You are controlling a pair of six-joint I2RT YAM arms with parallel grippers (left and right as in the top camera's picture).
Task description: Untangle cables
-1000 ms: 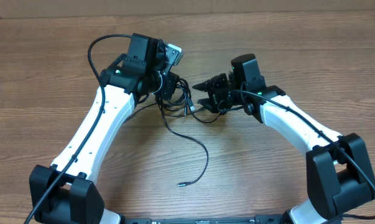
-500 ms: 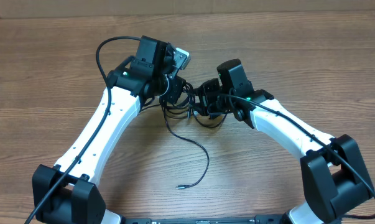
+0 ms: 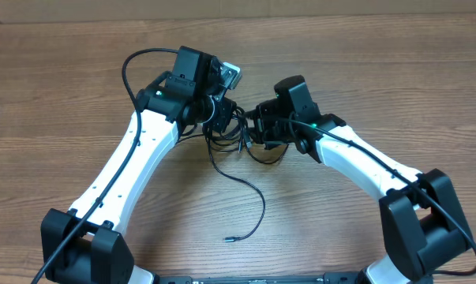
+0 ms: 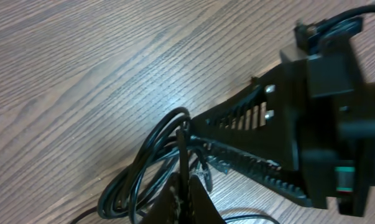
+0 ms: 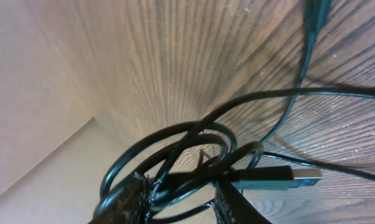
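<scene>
The cables [image 3: 239, 138] are a bunch of thin black loops in the middle of the table between my two grippers. One loose strand [image 3: 257, 197] trails toward me and ends in a small plug [image 3: 230, 235]. My left gripper [image 3: 224, 118] is shut on one strand; the wrist view shows that strand pinched between its tips [image 4: 188, 186], with loops [image 4: 140, 165] hanging to the left. My right gripper [image 3: 253, 126] reaches into the bunch from the right. Its jaws [image 5: 184, 199] stand apart with several strands [image 5: 175, 140] crossing the gap, and a silver-tipped plug [image 5: 296, 177] lies over the right finger.
Both white arms curve in from the near edge, with thicker black wires along them. In the left wrist view the right gripper [image 4: 193, 132] points at the left fingertips, very close. Another plug [image 5: 314, 15] hangs at the top of the right wrist view. The wooden table [image 3: 64, 79] ends at a wall behind.
My right gripper has barely moved at the tangle and its jaws have narrowed around the strands. The left gripper shifted slightly right early on, still shut on its strand.
</scene>
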